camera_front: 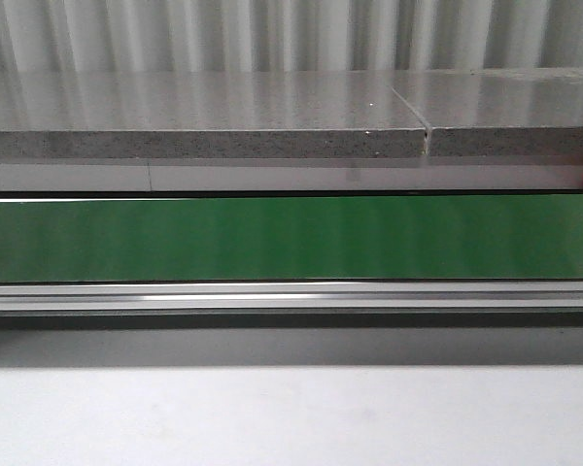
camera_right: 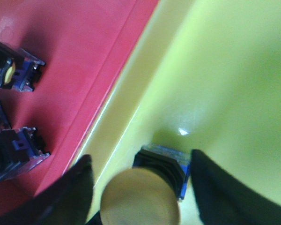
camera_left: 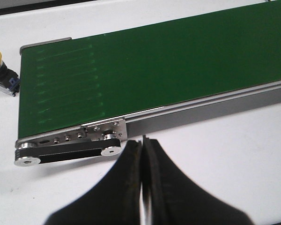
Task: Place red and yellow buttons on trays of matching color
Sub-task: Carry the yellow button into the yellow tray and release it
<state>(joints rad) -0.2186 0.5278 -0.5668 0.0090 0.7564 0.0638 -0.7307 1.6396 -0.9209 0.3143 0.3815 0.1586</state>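
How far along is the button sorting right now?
Done: several buttons lie on the red tray. In hand: the right pincer, open, straddles a yellow button on the yellow tray. Left: another yellow button sits beside the conveyor belt; the left pincer is shut and empty.

A: Item one, left claw point(camera_left: 144, 140) — how is it showing?
B: It is showing as two matte black fingers point(camera_left: 124, 187), broad at the base, curving to thin tips.
A: Item two, right claw point(camera_right: 139, 171)?
B: Its fingers point(camera_right: 215, 187) are appearing black too, smooth and blurred; no screws, cables or markings are showing.
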